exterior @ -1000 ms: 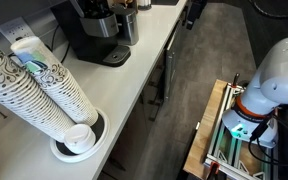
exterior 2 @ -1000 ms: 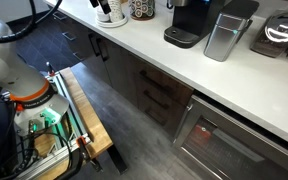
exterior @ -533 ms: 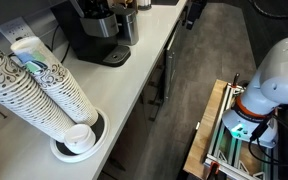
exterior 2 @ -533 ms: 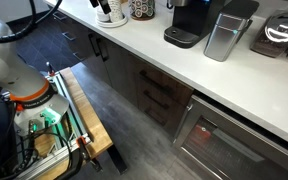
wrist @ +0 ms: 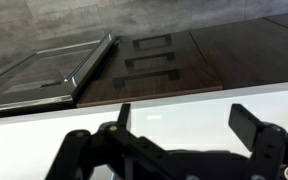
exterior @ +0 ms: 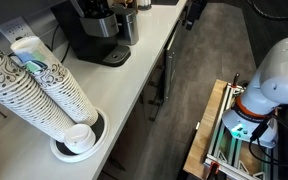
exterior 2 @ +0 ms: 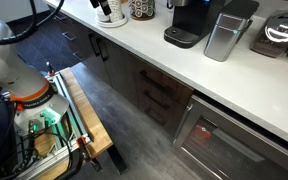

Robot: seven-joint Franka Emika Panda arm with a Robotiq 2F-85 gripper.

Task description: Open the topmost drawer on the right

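The drawer stack shows in the wrist view as three dark fronts with bar handles. The topmost drawer (wrist: 150, 89) lies nearest the white countertop (wrist: 74, 118) and is closed, so its inside is hidden. It also shows closed in an exterior view (exterior 2: 156, 85). My gripper (wrist: 184, 118) comes in from the bottom of the wrist view. It hovers over the countertop, well away from the drawer. Its two dark fingers (wrist: 248, 122) stand wide apart with nothing between them. I can make out only part of the gripper in the exterior views, at the top edge.
A fridge with a glass door (exterior 2: 224, 140) stands beside the drawers and also shows in the wrist view (wrist: 44, 70). A coffee machine (exterior 2: 189, 22), a metal canister (exterior 2: 224, 35) and stacked paper cups (exterior: 44, 90) stand on the counter. The robot base sits on a wooden cart (exterior 2: 79, 110).
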